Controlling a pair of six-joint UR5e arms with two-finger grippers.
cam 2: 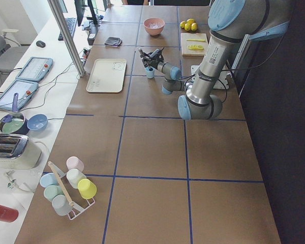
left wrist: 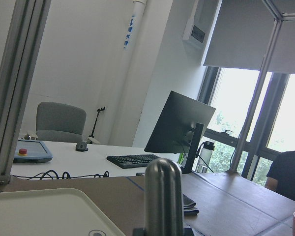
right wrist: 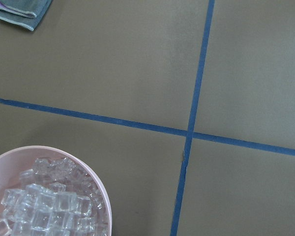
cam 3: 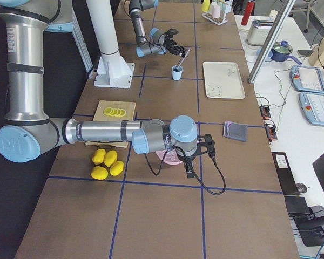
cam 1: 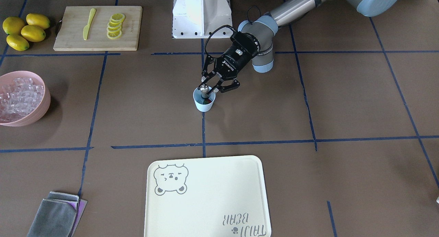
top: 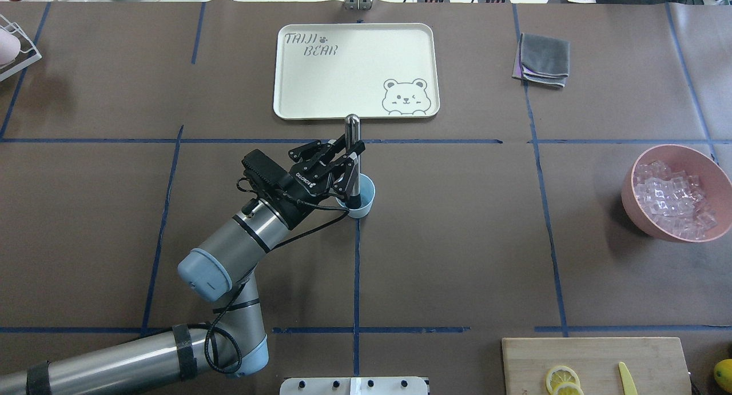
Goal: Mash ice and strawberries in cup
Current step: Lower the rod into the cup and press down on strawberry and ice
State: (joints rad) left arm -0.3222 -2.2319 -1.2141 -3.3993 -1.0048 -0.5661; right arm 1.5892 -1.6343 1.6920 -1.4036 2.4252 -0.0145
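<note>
The pale blue cup stands at the table's middle; it also shows in the overhead view. A bit of dark red strawberry shows inside it; I cannot make out ice in the cup. My left gripper is shut on an upright metal muddler whose lower end is inside the cup. The muddler's rounded top shows at the bottom of the left wrist view. Ice cubes fill the pink bowl. My right gripper hangs over that bowl, seen only from the side; it is open.
A cream bear tray lies beyond the cup. A cutting board with lemon slices and a yellow knife is near the robot's right, with whole lemons beside it. A folded grey cloth lies far right.
</note>
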